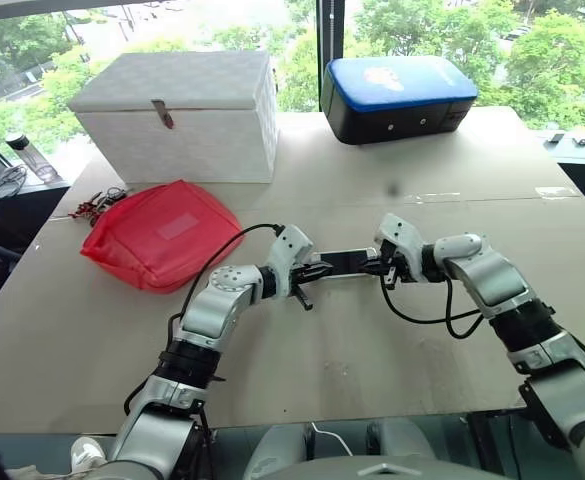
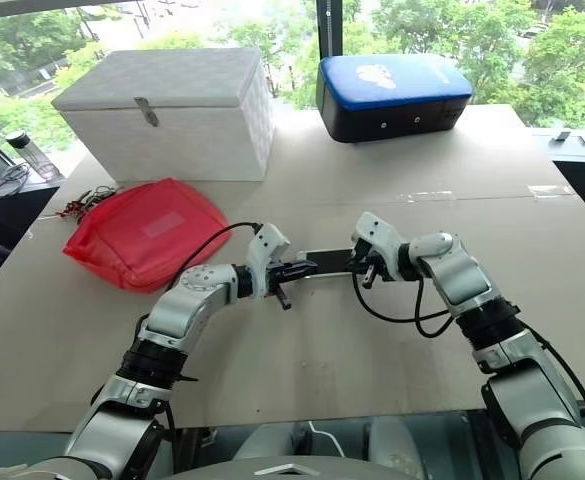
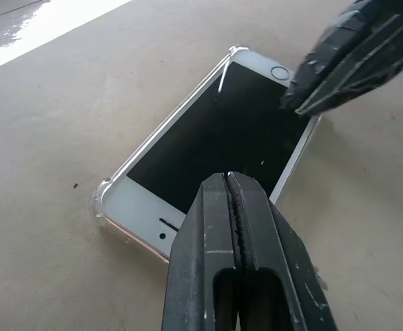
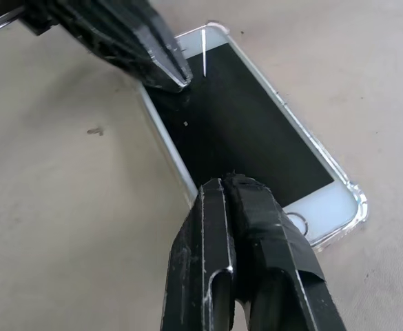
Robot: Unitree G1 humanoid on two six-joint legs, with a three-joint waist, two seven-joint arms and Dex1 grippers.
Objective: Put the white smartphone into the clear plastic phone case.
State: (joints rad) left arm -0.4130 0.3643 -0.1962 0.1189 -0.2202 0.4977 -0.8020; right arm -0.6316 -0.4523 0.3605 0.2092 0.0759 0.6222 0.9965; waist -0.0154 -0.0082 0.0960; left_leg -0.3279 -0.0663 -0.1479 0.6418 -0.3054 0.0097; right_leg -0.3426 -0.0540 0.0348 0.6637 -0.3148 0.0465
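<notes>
Bright daylight from the windows [image 1: 392, 30] behind, greenery overexposed, soft shadows on the table [image 1: 372, 340], wrist views sharp.

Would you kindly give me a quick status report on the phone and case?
Both grippers shut, left gripper and right gripper over the white smartphone. Phone lying inside the clear plastic phone case. Nothing blocking.

Both arms reach inward, wrists bent, tips facing each other. Left gripper [image 3: 230, 181] has its fingers pressed together, angled down. Right gripper [image 4: 223, 185] is clamped tight too, tilted down steeper.
</notes>
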